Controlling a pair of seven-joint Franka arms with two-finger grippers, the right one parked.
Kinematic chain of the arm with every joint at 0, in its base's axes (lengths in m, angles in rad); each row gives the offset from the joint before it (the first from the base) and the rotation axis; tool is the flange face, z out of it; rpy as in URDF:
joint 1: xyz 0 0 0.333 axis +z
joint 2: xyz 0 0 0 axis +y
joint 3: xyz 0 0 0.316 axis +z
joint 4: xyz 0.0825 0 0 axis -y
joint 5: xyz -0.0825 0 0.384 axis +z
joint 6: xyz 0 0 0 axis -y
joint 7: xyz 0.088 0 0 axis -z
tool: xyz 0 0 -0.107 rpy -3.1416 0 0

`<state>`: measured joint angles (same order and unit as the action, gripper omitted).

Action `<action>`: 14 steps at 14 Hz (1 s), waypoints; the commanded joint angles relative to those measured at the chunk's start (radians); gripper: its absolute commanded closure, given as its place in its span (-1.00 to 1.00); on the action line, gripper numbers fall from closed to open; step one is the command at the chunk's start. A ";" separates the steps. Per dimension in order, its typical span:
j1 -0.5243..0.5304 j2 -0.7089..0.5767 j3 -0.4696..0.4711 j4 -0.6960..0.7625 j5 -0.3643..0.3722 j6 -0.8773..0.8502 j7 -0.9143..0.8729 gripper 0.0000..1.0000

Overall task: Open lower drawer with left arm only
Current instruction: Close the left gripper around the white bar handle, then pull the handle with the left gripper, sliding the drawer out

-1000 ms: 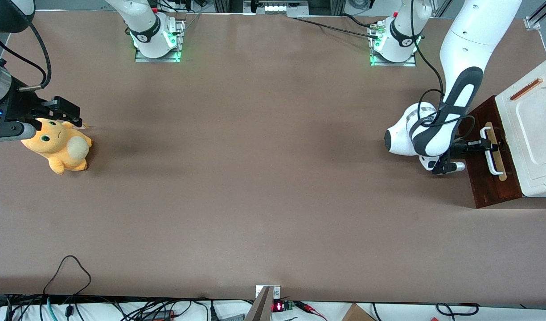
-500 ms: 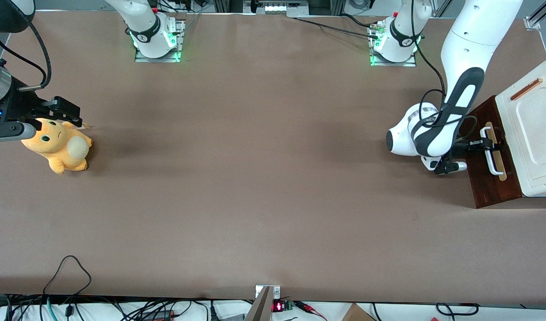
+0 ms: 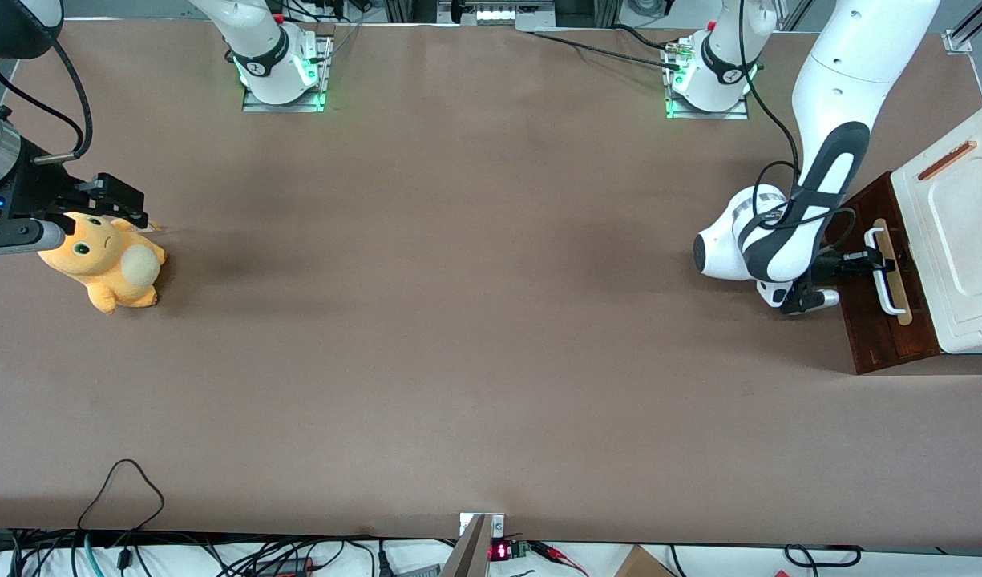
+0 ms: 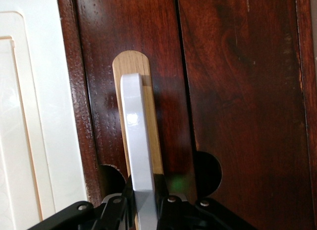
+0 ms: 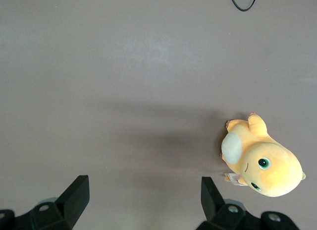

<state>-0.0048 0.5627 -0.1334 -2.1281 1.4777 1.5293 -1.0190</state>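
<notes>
The glossy white left arm [image 3: 821, 144] has its small black gripper [image 3: 874, 260] clenched around the white bar handle [image 4: 138, 155] of the dark reddish-brown wooden lower drawer [image 3: 879, 320], under the white-topped cabinet [image 3: 959, 248].

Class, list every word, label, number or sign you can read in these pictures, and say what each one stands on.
None can be read.
Red lit display at the table's edge nearest the front camera: too small to read.
Dark bands on the arm bases: markings too small to read.
Lower drawer, white bar handle, claw at that handle: no text.
</notes>
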 commanded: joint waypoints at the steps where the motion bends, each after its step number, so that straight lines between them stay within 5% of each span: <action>1: -0.009 -0.001 0.003 0.013 0.013 -0.009 0.031 1.00; 14: -0.228 -0.003 -0.023 0.043 -0.071 -0.014 0.036 1.00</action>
<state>-0.2043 0.5627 -0.1443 -2.1170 1.3961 1.5058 -1.0216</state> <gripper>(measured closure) 0.815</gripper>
